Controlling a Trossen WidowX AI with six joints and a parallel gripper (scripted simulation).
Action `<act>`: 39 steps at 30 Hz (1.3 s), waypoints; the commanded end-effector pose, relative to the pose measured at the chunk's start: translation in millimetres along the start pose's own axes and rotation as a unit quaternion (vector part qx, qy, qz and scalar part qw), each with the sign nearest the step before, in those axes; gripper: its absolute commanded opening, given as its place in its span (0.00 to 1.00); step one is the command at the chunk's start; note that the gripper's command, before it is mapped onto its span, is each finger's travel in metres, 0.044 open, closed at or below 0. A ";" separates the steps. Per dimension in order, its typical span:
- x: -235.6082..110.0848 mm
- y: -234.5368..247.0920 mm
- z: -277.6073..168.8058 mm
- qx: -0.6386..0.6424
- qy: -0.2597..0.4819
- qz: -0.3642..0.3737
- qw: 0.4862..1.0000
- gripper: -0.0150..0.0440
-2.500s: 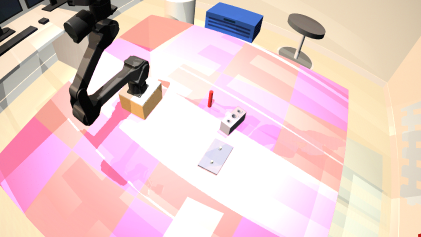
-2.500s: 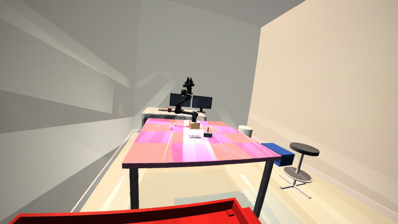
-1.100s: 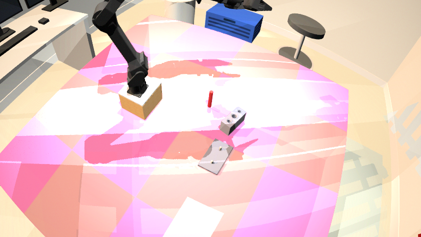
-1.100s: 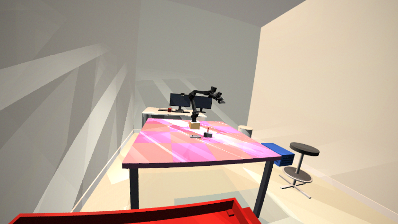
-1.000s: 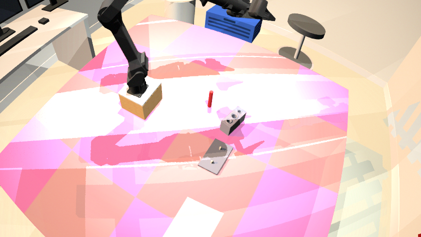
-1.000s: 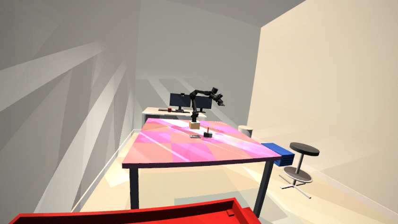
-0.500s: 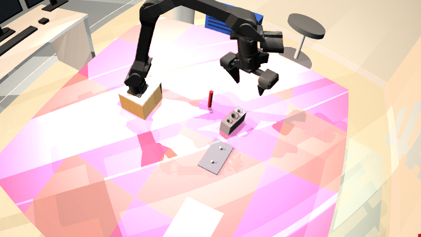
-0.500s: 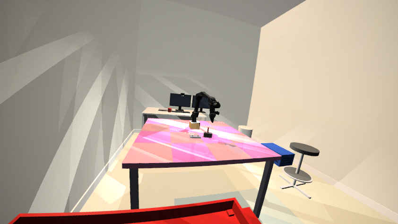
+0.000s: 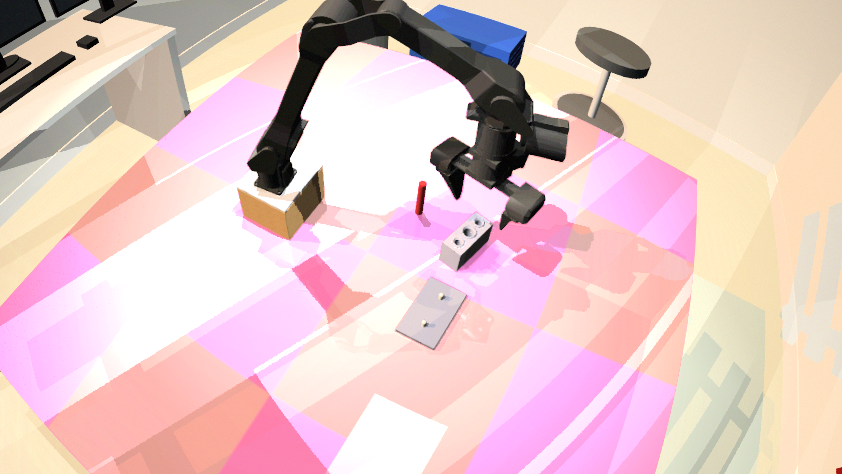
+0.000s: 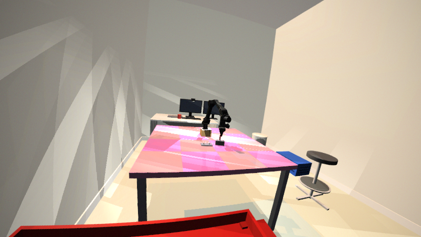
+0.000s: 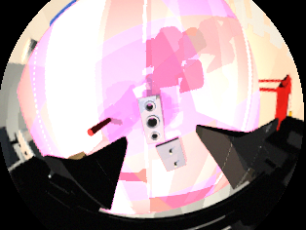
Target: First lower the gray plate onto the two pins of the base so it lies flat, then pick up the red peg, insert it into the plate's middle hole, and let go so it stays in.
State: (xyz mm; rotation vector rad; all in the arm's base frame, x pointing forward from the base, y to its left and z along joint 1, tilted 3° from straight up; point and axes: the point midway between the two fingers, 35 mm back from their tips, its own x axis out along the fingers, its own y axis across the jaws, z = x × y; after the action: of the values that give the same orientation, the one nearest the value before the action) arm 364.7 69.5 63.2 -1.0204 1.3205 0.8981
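Gripper above plate, nothing held.
Fingers (image 9: pixel 458 187) spread wide over the gray plate (image 9: pixel 465 239); red peg (image 9: pixel 420 197) upright beside; base (image 9: pixel 431 312) apart on tabletop (image 9: pixel 176 306).

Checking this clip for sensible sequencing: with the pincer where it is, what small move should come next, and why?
Probably lower straight down to straddle the gray plate. The pincer is open and empty, hanging just above the plate's far end. The plate lies on the table apart from the base, whose two pins are bare, and the red peg stands untouched, so the plate comes first.
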 end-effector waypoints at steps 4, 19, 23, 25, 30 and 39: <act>26.5 8.0 -2.5 -0.003 0.005 0.011 1.000 1.00; 50.5 8.7 -2.2 -0.003 0.005 0.011 1.000 1.00; 57.1 8.6 -2.1 -0.003 0.005 0.011 1.000 1.00; 60.4 8.6 -2.1 -0.003 0.005 0.011 1.000 1.00; 68.5 8.7 -2.1 -0.003 0.005 0.011 1.000 1.00; 83.1 9.4 -2.3 -0.003 0.005 0.011 1.000 1.00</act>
State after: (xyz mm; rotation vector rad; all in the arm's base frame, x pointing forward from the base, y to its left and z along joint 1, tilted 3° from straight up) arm 362.2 66.9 -12.7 -1.0163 1.3391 0.9069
